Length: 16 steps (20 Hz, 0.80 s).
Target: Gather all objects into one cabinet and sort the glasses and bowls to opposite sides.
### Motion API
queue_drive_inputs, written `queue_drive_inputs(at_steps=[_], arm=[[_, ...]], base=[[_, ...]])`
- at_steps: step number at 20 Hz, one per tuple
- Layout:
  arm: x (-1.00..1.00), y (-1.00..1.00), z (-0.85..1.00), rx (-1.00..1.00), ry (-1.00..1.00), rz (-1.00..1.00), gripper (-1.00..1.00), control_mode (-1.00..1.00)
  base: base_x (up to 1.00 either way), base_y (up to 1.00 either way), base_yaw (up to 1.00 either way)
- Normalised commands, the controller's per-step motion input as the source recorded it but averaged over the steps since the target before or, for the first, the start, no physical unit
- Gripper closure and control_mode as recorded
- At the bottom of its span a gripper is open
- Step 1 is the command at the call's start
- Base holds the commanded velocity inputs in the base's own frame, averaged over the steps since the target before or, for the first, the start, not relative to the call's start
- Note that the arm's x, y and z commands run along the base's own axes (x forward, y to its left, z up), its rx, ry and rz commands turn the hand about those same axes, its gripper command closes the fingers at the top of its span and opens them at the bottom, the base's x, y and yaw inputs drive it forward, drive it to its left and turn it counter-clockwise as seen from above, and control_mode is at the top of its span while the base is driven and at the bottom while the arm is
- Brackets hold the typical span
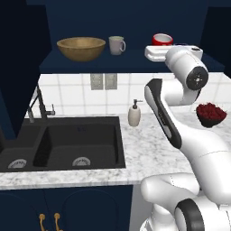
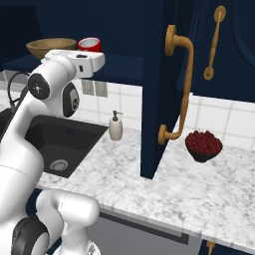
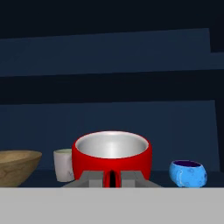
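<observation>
Right up front, gripper [image 3: 113,178] sits at the red cup [image 3: 112,154] in hand view. Fingers [image 3: 94,179] nearly together w/ only a thin gap, red showing in that gap. Looks pinched on the cup's handle, but can't tell for sure if holding it. Seen from left base view, hand is reached up to the navy shelf [image 1: 135,64] of the cabinet [image 1: 126,27], red cup [image 1: 162,39] poking up just behind the hand. Same in right base view: red cup [image 2: 89,44] right above the white hand.

Left of the cup in hand view: pale grey mug [image 3: 63,165], then wooden bowl [image 3: 17,167] at the far left edge. Right of the cup: small blue vessel [image 3: 188,173], sitting apart from it. All on the same shelf. Left base view has wooden bowl [image 1: 81,48] on the left, mug [image 1: 117,45] beside it w/ handle to the right, well apart from the red cup.

Below the shelf: marble counter [image 1: 149,153], black sink [image 1: 63,144] w/ dark faucet [image 1: 39,106], beige soap dispenser [image 1: 135,113] by the tile wall. Dark bowl of red berries [image 2: 203,145] on the counter to the right. Cabinet door [image 2: 162,84] stands open, gold handle [image 2: 180,89] on it.
</observation>
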Motion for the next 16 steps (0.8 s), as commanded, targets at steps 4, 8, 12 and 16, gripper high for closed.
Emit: queue_drive_inputs(at_steps=[4, 8, 12, 16], arm=[[0.0, 0.0, 0.0, 0.0, 0.0, 0.0, 1.0, 1.0], [0.0, 0.0, 0.0, 0.0, 0.0, 0.0, 1.0, 1.0], [0.0, 0.0, 0.0, 0.0, 0.0, 0.0, 1.0, 1.0], [0.0, 0.0, 0.0, 0.0, 0.0, 0.0, 1.0, 1.0]], base=[[0.0, 0.0, 0.0], [0.0, 0.0, 0.0], [0.0, 0.0, 0.0], [0.0, 0.0, 0.0]])
